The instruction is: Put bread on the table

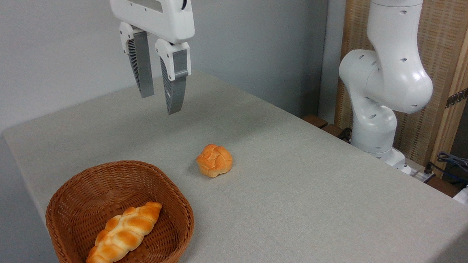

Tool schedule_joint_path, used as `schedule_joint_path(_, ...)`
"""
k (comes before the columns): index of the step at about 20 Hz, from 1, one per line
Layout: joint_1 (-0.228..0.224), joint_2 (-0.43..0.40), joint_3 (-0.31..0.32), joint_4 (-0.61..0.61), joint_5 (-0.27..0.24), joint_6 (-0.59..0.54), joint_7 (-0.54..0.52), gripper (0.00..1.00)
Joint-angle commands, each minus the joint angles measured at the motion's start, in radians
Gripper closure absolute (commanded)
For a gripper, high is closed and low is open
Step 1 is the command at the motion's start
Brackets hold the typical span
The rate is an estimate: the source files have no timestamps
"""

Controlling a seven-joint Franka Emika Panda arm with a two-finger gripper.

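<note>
One knotted round roll point(214, 160) already sits on the grey-clothed table point(315, 201), just outside the wicker basket point(71, 194) holding a braided loaf point(124, 234), while the gripper point(161, 96) hangs above, released and empty, so the task looks done.

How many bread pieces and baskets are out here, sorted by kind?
Round roll, on the table: 1
Braided loaf, in the basket: 1
Wicker basket: 1
Total: 3
</note>
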Motion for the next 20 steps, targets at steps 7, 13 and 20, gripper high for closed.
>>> schedule_joint_path(7,-0.009,-0.056,0.025,-0.115,-0.015,0.021,0.035,0.0)
schedule_joint_path(13,-0.006,-0.054,0.025,-0.112,-0.013,0.006,0.034,0.0)
schedule_joint_path(20,-0.003,-0.055,0.027,-0.107,-0.007,0.004,0.032,0.0)
